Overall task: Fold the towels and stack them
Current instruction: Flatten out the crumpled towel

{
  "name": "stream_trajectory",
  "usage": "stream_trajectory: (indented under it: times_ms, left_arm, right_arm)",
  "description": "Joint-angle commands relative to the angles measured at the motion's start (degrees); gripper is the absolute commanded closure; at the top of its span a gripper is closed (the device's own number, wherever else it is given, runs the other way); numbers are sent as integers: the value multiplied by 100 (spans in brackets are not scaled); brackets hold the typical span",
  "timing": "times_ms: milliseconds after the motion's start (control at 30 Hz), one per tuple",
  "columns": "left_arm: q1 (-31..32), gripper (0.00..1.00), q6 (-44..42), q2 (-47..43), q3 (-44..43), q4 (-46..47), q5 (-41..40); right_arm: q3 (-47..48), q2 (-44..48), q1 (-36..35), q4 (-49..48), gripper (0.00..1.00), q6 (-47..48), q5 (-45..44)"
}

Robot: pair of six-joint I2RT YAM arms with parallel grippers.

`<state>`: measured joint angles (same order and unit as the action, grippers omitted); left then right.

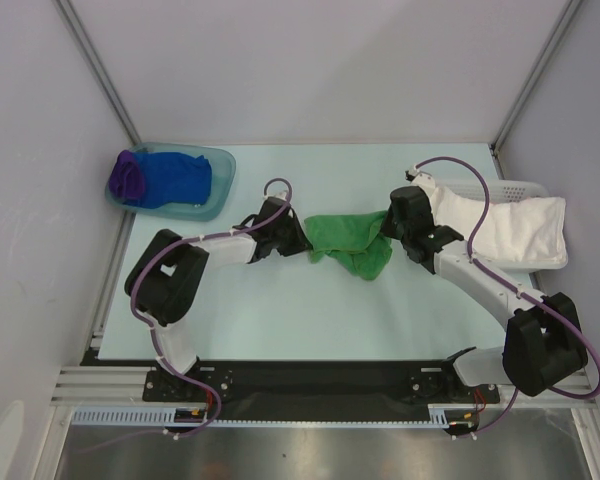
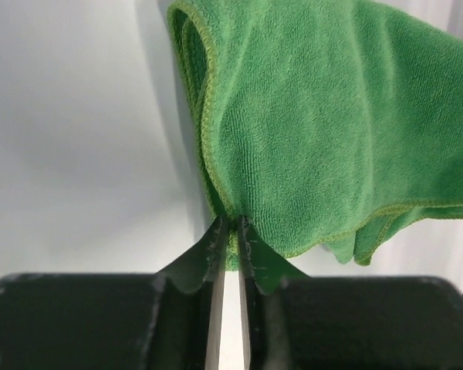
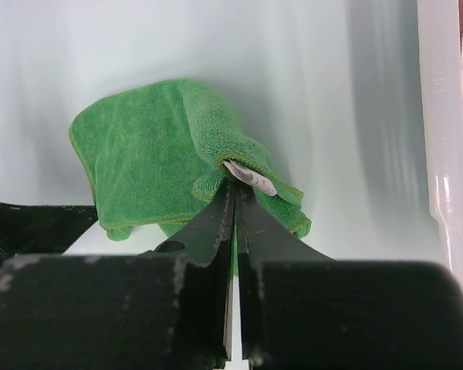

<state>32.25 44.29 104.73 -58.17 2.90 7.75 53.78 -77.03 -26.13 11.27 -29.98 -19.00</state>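
Note:
A green towel (image 1: 350, 240) hangs crumpled between my two grippers over the middle of the table. My left gripper (image 1: 298, 236) is shut on the towel's left edge; in the left wrist view the cloth (image 2: 332, 123) is pinched between the jaws (image 2: 231, 227). My right gripper (image 1: 388, 228) is shut on the towel's right edge next to its white label (image 3: 251, 177); the green cloth (image 3: 147, 154) droops beyond the jaws (image 3: 235, 189). Blue and purple towels (image 1: 165, 178) lie in a teal tray. White towels (image 1: 505, 225) lie in a white basket.
The teal tray (image 1: 220, 185) stands at the back left. The white basket (image 1: 520, 187) stands at the back right, its rim also in the right wrist view (image 3: 444, 154). Grey walls enclose the table on three sides.

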Motion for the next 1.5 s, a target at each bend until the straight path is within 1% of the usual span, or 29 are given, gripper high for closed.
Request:
stream_trajectory:
  times_ms: [0,33,100,133,167,200,233,300,333,500,533,633,767,867,900,933,1200,1333,1433,1467]
  left_arm:
    - [45,76,88,-111,34,299,60]
    - [45,69,80,-110,43,351,78]
    - [45,66,79,-119,8,396,60]
    - [45,63,71,-111,-18,387,25]
    - [45,63,45,-93,-97,361,34]
    - [45,65,36,-58,-150,309,25]
    - [53,71,27,-23,-185,299,34]
    - [45,75,35,30,-221,334,42]
    - [45,82,44,48,-230,334,51]
    - [45,94,71,39,-203,335,60]
    - [45,100,71,-5,-203,326,60]
    - [45,100,36,-128,-177,264,8]
    - [36,100,-131,-540,-264,54,-142]
    - [36,100,-263,-804,-361,-245,-405]
    - [36,100,-342,-987,-370,-533,-545]
    - [36,100,-342,-1111,-370,-614,-599]
    - [45,100,-579,-2105,-230,-1255,-757]
    - [53,100,-615,-2693,33,-1449,-968]
    - [53,100,-641,-3317,218,-1642,-1152]
    - [62,100,-676,-3649,236,-1739,-1205]
  right_arm:
    - [1,110,11,-204,100,27,-24]
    - [1,110,11,-204,100,18,-16]
    - [-8,118,11,-204,100,27,-16]
    - [1,119,11,-204,100,36,-24]
    - [1,119,3,-204,100,36,-24]
    - [10,110,11,-195,100,36,-33]
    - [-8,118,11,-186,100,36,-33]
    - [-8,127,11,-195,100,36,-33]
    - [-16,127,3,-195,100,36,-33]
    - [1,119,11,-204,100,36,-24]
    - [1,127,11,-195,100,36,-33]
    - [10,154,11,-195,100,36,-24]
    - [54,206,11,-143,100,53,-16]
    - [63,338,11,-99,100,71,19]
    - [89,408,11,-46,100,62,46]
    - [98,443,11,-11,100,62,63]
    - [115,909,-15,270,100,115,511]
    - [115,1146,-137,384,100,168,670]
    - [124,1436,-287,516,100,211,609]
    - [133,1524,-383,543,100,229,574]
